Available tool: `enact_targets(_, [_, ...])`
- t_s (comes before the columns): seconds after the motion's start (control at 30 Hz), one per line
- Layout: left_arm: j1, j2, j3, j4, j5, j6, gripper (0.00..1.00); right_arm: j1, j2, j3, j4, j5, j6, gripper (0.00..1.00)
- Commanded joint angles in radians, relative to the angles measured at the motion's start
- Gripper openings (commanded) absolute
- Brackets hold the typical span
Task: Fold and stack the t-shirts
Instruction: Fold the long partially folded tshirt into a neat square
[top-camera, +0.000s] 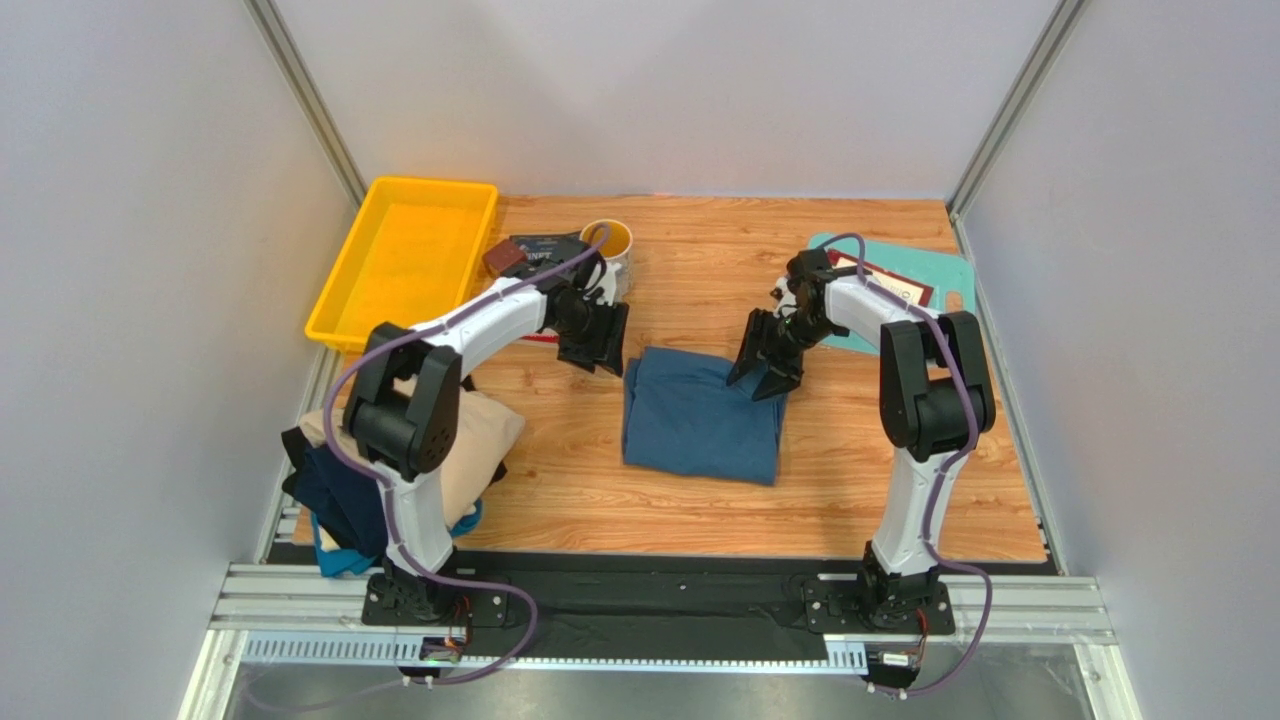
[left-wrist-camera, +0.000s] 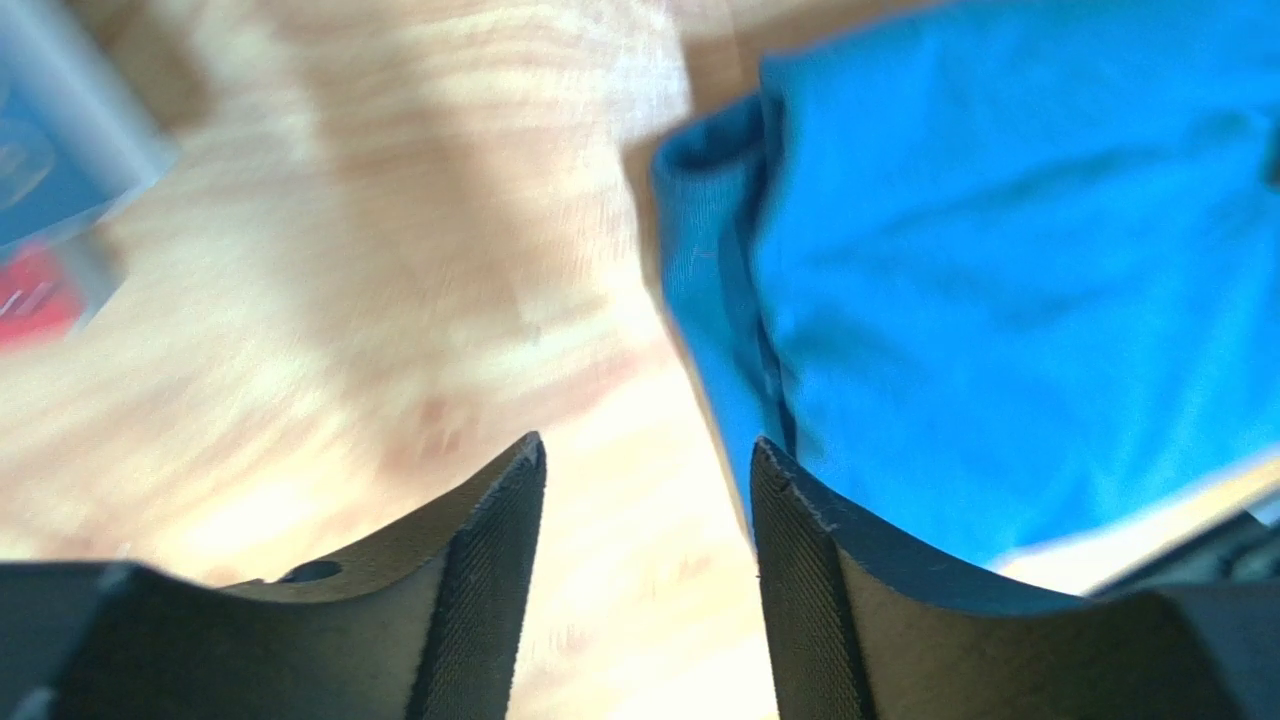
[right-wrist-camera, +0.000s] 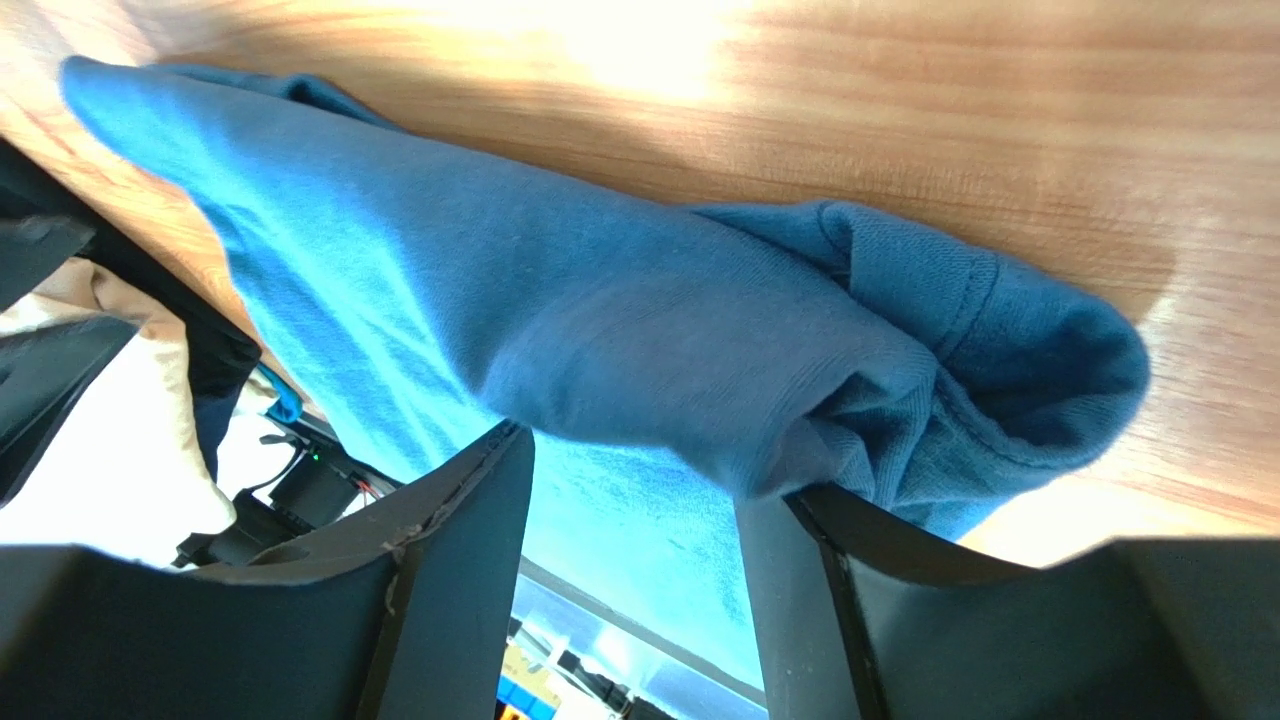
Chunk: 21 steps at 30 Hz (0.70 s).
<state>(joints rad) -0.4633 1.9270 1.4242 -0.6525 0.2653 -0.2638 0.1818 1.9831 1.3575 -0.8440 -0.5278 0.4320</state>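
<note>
Large teal-blue cotton t-shirt (top-camera: 703, 423) lay part-folded at the middle of the worktop, a rough rectangle, its far-right edge bunched into a thick roll. Left gripper (top-camera: 597, 336) hung just off the shirt's far-left corner, jaws apart over bare wood, nothing in them. Right gripper (top-camera: 765, 365) sat at the far-right corner, jaws likewise spread; the rolled edge lay against the fingertips but was not pinched. Beige t-shirt (top-camera: 478, 435) and dark navy t-shirt (top-camera: 334, 495) lay in a loose heap at the near-left corner.

Judgement: the cloth is light and limp, not slippery. It will sag and drag rather than hold shape, and folded layers may slide apart. Best hold looks to be both far corners at once, pinching through all layers at the rolled edge and lifting evenly.
</note>
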Motion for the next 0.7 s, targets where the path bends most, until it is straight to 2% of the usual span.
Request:
enact_targets(0.0, [0.038,-0.103,-0.077,-0.010,0.131,-0.012,0.62,-0.004,-0.015,0.054,-0.036,0.003,-0.033,0.58])
enact_targets(0.2, [0.058,-0.108,-0.206,0.106,0.389,-0.078,0.63,0.019,0.037,0.074,-0.067,-0.015,-0.056,0.59])
enact_targets(0.4, [0.058,-0.054,-0.298,0.217,0.442,-0.130,0.63,0.038,0.057,0.037,-0.053,-0.003,-0.049,0.58])
enact_targets(0.53, [0.058,-0.019,-0.344,0.339,0.526,-0.244,0.64,0.036,0.066,0.026,-0.055,-0.009,-0.047,0.58])
enact_targets(0.67, [0.058,-0.014,-0.392,0.424,0.529,-0.284,0.64,0.038,0.066,0.023,-0.058,0.002,-0.053,0.58])
